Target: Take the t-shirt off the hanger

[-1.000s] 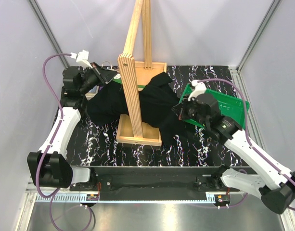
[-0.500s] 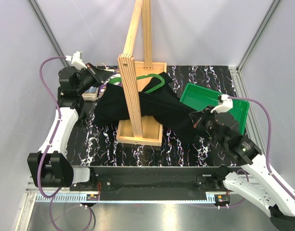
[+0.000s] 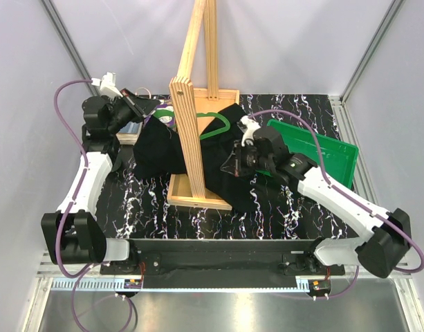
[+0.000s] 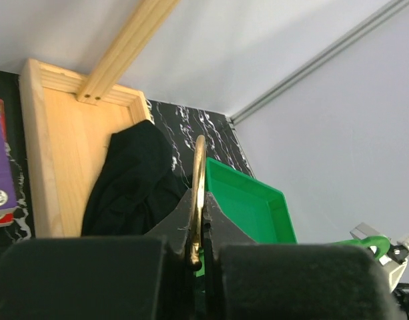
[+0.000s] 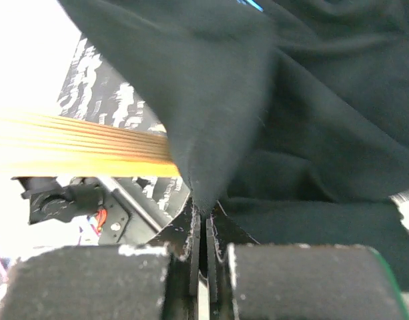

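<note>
The black t-shirt (image 3: 163, 149) lies bunched around the wooden stand's post, still partly over the green hanger (image 3: 217, 119), whose right shoulder shows bare. At the back left, my left gripper (image 3: 148, 109) is shut on the hanger's metal hook (image 4: 199, 173); the hook stands pinched between the jaws of that gripper (image 4: 199, 230). My right gripper (image 3: 234, 164) hovers right of the post, shut on a fold of the t-shirt (image 5: 211, 100). The cloth runs taut up from the closed jaws of the right gripper (image 5: 203, 217). Part of the hanger also shows left of the post.
The tall wooden stand (image 3: 191, 104) rises mid-table from a flat wooden base (image 3: 198, 192). A green tray (image 3: 322, 149) sits at the right rear. A purple box (image 3: 132, 131) lies under the left wrist. White walls close the back and sides.
My right arm pulled the shirt out toward the front right, then swung back left toward the post with the fabric still held. The hanger's green shoulder came bare. The left arm barely moved.
</note>
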{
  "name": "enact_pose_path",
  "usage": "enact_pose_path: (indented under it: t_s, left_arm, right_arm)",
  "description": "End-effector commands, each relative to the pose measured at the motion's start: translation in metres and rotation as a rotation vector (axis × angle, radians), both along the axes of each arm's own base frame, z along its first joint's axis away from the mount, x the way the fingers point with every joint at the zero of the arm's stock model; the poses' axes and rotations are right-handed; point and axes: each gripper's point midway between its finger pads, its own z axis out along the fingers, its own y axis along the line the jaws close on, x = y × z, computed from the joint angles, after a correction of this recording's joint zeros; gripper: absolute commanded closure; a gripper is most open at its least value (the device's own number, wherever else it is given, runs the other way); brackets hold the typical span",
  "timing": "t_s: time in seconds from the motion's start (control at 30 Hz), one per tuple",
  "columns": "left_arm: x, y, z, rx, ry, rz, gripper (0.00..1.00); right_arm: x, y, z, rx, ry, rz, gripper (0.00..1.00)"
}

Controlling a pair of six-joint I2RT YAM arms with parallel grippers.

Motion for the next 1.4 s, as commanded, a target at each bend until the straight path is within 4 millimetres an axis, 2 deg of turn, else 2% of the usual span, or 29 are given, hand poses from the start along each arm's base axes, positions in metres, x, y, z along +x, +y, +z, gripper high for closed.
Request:
enact_pose_path:
  t_s: [0.0,0.07,0.1,0.13,0.23,0.37,0.4,0.47,0.53,0.67,0.77,0.87,0.9,0.97,1.0,1.03,1.1,1.13,1.17,1.27,1.3,1.33,1.37]
  left_arm:
    - [-0.011,-0.016,0.041,0.017,-0.158,-0.072,1.00]
    - [-0.012,-0.019,0.043,0.027,-0.160,-0.078,1.00]
    - [-0.012,-0.017,0.043,0.037,-0.163,-0.073,1.00]
    - [-0.015,-0.027,0.043,0.038,-0.161,-0.097,1.00]
    - [-0.019,-0.034,0.046,0.040,-0.170,-0.120,1.00]
    - [-0.025,-0.046,0.049,0.047,-0.180,-0.157,1.00]
    - [-0.027,-0.050,0.048,0.053,-0.183,-0.172,1.00]
    - [-0.033,-0.064,0.049,0.061,-0.187,-0.213,1.00]
    - [-0.042,-0.079,0.051,0.067,-0.202,-0.260,1.00]
    - [-0.055,-0.099,0.053,0.088,-0.229,-0.313,1.00]
    - [-0.066,-0.114,0.053,0.102,-0.250,-0.361,1.00]
    - [-0.077,-0.126,0.057,0.093,-0.275,-0.421,1.00]
    - [-0.081,-0.130,0.055,0.083,-0.272,-0.454,1.00]
    - [-0.087,-0.133,0.060,0.068,-0.304,-0.491,1.00]
    - [-0.092,-0.135,0.060,0.058,-0.302,-0.526,1.00]
    - [-0.093,-0.137,0.062,0.050,-0.320,-0.543,1.00]
    - [-0.100,-0.140,0.063,0.018,-0.312,-0.591,1.00]
    - [-0.100,-0.140,0.066,0.007,-0.337,-0.602,1.00]
    - [-0.104,-0.141,0.067,-0.014,-0.323,-0.623,1.00]
    - [-0.106,-0.140,0.071,-0.035,-0.340,-0.652,0.99]
    - [-0.104,-0.139,0.069,-0.035,-0.336,-0.652,0.92]
    - [-0.103,-0.138,0.069,-0.035,-0.332,-0.648,0.70]
    - [-0.099,-0.134,0.068,-0.034,-0.327,-0.628,0.62]
  right_arm:
    - [0.000,0.022,0.043,0.071,-0.106,0.099,0.79]
    - [0.005,0.012,0.041,0.045,-0.129,0.040,0.56]
    - [0.003,0.005,0.041,0.037,-0.141,0.021,0.40]
    - [0.005,-0.003,0.042,0.025,-0.161,-0.014,0.35]
    - [-0.002,-0.023,0.051,0.015,-0.214,-0.055,0.18]
    - [-0.015,-0.037,0.073,0.033,-0.298,-0.043,0.08]
    - [-0.019,-0.040,0.084,0.049,-0.321,-0.042,0.07]
    - [-0.020,-0.042,0.095,0.059,-0.349,-0.043,0.04]
    - [-0.018,-0.041,0.106,0.071,-0.366,-0.044,0.03]
    - [-0.014,-0.030,0.110,0.075,-0.353,-0.015,0.04]
    - [-0.008,-0.023,0.108,0.067,-0.338,-0.005,0.07]
    - [-0.007,-0.019,0.110,0.072,-0.338,0.004,0.27]
    - [-0.007,-0.020,0.112,0.074,-0.342,0.002,0.40]
    - [-0.008,-0.022,0.113,0.076,-0.344,0.000,0.54]
    - [-0.011,-0.023,0.112,0.079,-0.346,0.003,0.59]
    - [-0.014,-0.023,0.112,0.084,-0.343,0.017,0.72]
    - [-0.025,-0.024,0.106,0.095,-0.332,0.056,0.82]
    - [-0.029,-0.024,0.103,0.095,-0.330,0.067,0.94]
    - [-0.032,-0.026,0.097,0.093,-0.320,0.071,1.00]
    - [-0.039,-0.031,0.091,0.100,-0.307,0.065,1.00]
    - [-0.038,-0.034,0.091,0.100,-0.306,0.040,1.00]
    - [-0.037,-0.037,0.092,0.101,-0.310,0.027,1.00]
    - [-0.038,-0.040,0.095,0.105,-0.319,0.012,1.00]
